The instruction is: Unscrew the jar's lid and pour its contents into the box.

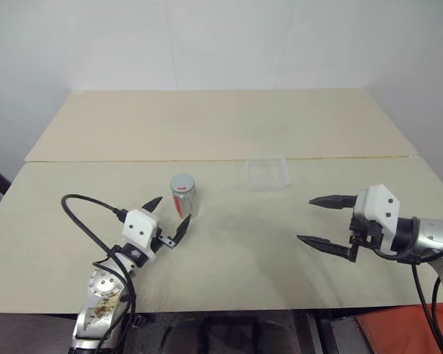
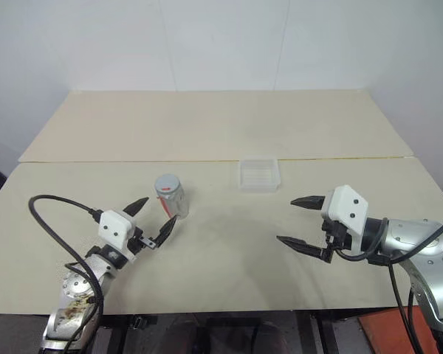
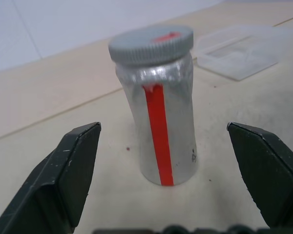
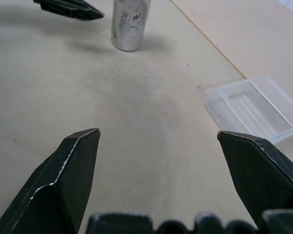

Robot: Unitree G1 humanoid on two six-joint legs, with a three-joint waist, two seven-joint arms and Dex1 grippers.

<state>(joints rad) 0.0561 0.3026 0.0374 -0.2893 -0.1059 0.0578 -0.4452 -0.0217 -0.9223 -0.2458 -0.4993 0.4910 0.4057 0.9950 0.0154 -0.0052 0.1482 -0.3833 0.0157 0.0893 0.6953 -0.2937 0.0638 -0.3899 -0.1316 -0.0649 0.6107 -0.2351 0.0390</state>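
So the small silvery-grey cylindrical jar (image 1: 184, 197) with the red stripe down its side is standing upright on the pale beige tabletop (image 1: 229, 133), left of centre, and the flat round grey ribbed lid (image 3: 151, 44) is on it, with a bit of red on top of the cap. The shallow clear plastic box (image 1: 267, 173), squarish with rounded corners, sits well to the jar's right and a bit further back, right against the seam where the 2 table boards meet.

The left gripper (image 1: 167, 222) comes in low from the near-left corner, arm angled forward and toward the middle, pointing pretty much level at the jar. Its 2 black fingers are spread wide, and from the left wrist view the jar sits in the gap between them with clear space on both sides, so nothing is gripped. From the head views the fingertips (image 1: 153, 202) look like they reach about level with the jar's base, though I can't really tell how close the far one gets.

The right gripper (image 1: 317, 220) is over on the right side of the table, arm reaching in sideways with the fingers pointing toward the left and slightly down. Jaws wide apart here too, holding nothing, hovering over bare table near the box but apart from it.
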